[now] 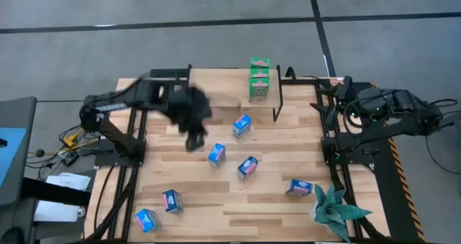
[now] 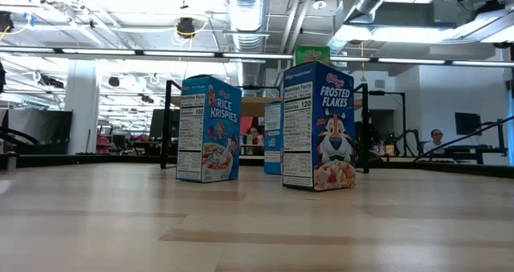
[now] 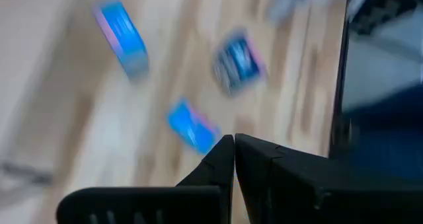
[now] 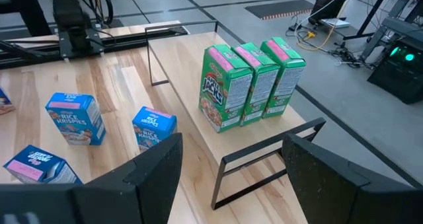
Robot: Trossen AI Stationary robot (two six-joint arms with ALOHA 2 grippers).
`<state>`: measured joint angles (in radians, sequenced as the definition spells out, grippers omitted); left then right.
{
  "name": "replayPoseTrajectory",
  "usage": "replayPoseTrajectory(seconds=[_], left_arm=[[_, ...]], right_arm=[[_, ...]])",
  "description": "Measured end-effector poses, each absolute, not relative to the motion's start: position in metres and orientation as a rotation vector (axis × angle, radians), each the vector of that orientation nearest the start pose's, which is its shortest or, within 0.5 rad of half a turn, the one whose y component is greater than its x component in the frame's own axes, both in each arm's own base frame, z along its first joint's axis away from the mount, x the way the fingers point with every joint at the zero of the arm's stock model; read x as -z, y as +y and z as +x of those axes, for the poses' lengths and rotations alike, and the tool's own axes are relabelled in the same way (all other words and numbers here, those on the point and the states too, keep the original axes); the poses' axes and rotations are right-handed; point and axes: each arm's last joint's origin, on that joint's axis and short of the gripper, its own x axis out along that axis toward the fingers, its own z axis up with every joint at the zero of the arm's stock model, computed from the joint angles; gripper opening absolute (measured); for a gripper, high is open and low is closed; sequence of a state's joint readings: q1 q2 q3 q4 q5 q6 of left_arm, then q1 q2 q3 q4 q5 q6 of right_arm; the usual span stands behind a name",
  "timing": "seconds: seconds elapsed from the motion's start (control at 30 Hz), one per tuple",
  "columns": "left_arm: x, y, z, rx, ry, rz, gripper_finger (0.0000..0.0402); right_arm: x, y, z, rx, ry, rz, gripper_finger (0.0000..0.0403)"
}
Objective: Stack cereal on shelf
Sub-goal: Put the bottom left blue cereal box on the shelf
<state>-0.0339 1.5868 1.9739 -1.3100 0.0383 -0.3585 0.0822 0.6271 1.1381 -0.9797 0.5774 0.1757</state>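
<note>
Shelf: upper centre of the overhead frame, three green boxes upright in a row at its right end, board bare to their left.
Left gripper: fingers pressed together, empty, hanging over the table at centre-left.
Nearest cereal box: blue, just right of and below that gripper; long axis runs roughly up the frame.
Other blue boxes: scattered toward the lower frame.
Right gripper: fingers spread wide, parked at right edge, well apart from the loose boxes.
Judgement: left arm is nearer.
</note>
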Motion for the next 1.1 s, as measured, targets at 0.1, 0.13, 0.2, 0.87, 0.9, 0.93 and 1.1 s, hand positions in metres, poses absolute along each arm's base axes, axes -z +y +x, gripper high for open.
replayPoseTrajectory(seconds=[0.1,0.13,0.2,0.87,0.9,0.93,1.1], left_arm=[[-0.432,-0.045,0.277,-0.056,1.034,-0.314,0.0027],[-0.43,-0.055,0.277,-0.042,1.061,-0.314,0.0039],[-0.426,-0.073,0.276,-0.027,1.093,-0.334,0.0067],[-0.362,-0.162,0.238,-0.524,1.356,-0.695,0.0259],[-0.359,-0.165,0.236,-0.565,1.345,-0.716,0.0259],[-0.355,-0.167,0.235,-0.608,1.328,-0.745,0.0259],[-0.342,-0.182,0.229,-0.817,1.187,-0.961,0.0259]], right_arm=[[-0.389,-0.01,0.074,0.523,0.404,0.015,0.0286],[-0.389,-0.01,0.074,0.523,0.405,0.015,0.0286],[-0.389,-0.01,0.074,0.522,0.405,0.015,0.0286],[-0.389,-0.01,0.074,0.521,0.404,0.024,0.0286],[-0.389,-0.01,0.074,0.521,0.404,0.024,0.0286],[-0.389,-0.01,0.074,0.522,0.404,0.025,0.0286],[-0.389,-0.01,0.074,0.522,0.404,0.024,0.0286]])
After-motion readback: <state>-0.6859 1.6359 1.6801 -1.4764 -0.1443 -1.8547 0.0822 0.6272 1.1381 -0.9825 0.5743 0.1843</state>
